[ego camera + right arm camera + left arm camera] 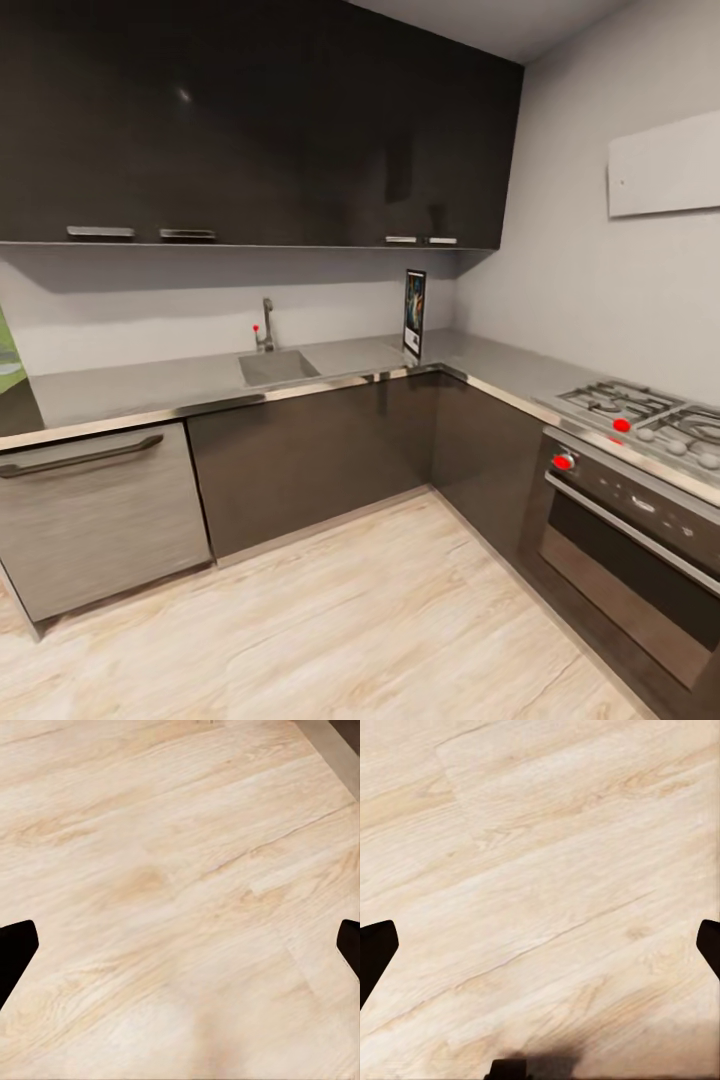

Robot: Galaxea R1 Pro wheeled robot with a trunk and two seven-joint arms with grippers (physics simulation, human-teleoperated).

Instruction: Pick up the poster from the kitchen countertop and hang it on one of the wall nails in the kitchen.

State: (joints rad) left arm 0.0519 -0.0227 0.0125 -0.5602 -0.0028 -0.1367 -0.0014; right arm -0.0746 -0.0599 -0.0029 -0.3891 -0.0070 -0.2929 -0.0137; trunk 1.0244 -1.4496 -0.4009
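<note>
The poster [414, 312] stands upright on the grey kitchen countertop [180, 380], near the inner corner, seen almost edge-on with its black frame and dark blue picture. In the left wrist view my left gripper [540, 949] hangs open over the pale wooden floor, its dark fingertips [375, 952] wide apart and nothing between them. My right gripper [180, 949] is likewise open above the floor boards, with its fingertips [15, 952] at the picture's sides.
A steel sink [277, 366] with a tap [266, 325] lies left of the poster. A gas hob [650, 415] and oven [630, 555] stand at the right. Dark wall cabinets [250, 120] hang above. A dishwasher front [100, 515] is at the left. A white panel [665, 165] hangs on the right wall.
</note>
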